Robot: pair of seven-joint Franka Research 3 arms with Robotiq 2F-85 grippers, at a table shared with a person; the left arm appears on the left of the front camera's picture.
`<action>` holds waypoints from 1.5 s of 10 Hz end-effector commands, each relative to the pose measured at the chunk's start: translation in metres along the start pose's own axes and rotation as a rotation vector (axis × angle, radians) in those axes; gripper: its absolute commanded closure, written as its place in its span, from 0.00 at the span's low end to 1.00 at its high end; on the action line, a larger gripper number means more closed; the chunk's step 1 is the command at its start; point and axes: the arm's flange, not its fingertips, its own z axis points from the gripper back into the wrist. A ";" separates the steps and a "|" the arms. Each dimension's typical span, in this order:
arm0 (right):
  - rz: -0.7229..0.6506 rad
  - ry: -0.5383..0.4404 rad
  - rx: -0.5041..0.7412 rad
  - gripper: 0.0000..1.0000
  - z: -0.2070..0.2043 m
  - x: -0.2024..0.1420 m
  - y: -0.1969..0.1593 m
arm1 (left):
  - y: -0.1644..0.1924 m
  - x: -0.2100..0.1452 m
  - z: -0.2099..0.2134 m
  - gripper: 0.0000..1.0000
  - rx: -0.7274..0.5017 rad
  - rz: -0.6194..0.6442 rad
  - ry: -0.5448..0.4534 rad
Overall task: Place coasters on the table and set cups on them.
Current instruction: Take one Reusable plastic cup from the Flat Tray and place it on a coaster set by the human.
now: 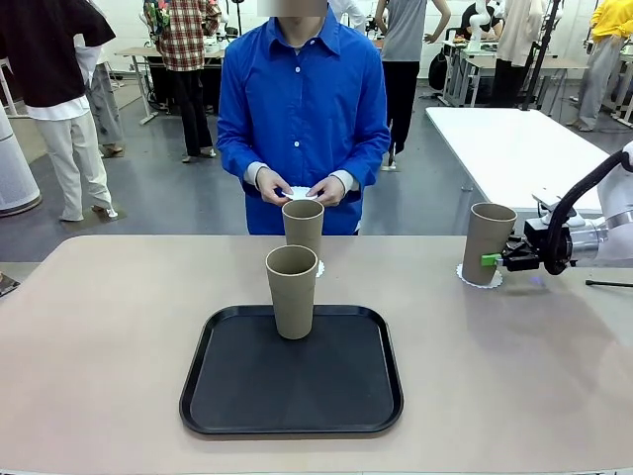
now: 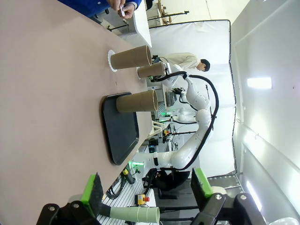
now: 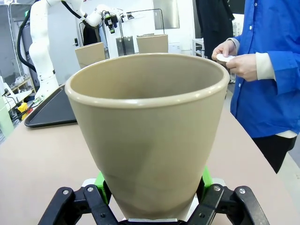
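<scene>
Between the green pads [image 3: 100, 180] of the right gripper [image 1: 492, 260], low on its wall, stands the held cup [image 1: 490, 240], upright and clamped from both sides, its wide rim well above the fingers. Directly under this cup lies a white scalloped coaster [image 1: 465, 275], flat on the beige surface [image 1: 119, 327]; the cup's base appears to rest on it, though full contact cannot be told. Ahead of the right gripper, beyond the held cup and well apart from it, a second cup [image 1: 303, 228] stands upright on its own coaster [image 1: 318, 268], which peeks out at the side of its base. Nearer the robot than that one, also well ahead of the fingertips, a third cup [image 1: 292, 290] stands upright at the far edge of a black tray [image 1: 292, 396]. Off to the side of the right gripper, past the far edge of the surface, the person's hands [image 1: 302, 187] are held together on a small white coaster in hand [image 1: 300, 193]. The left gripper [image 2: 147, 187] hangs with its jaws wide apart and nothing between them, the tray and all three cups far ahead of its fingertips
</scene>
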 end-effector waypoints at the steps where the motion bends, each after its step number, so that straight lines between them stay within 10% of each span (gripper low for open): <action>1: 0.009 0.029 0.010 0.17 0.004 -0.001 -0.006 | -0.003 0.001 0.001 0.00 -0.007 0.002 -0.012; 15: -0.026 0.036 0.022 0.00 0.009 -0.001 -0.008 | -0.003 0.001 0.001 0.00 -0.007 0.002 -0.012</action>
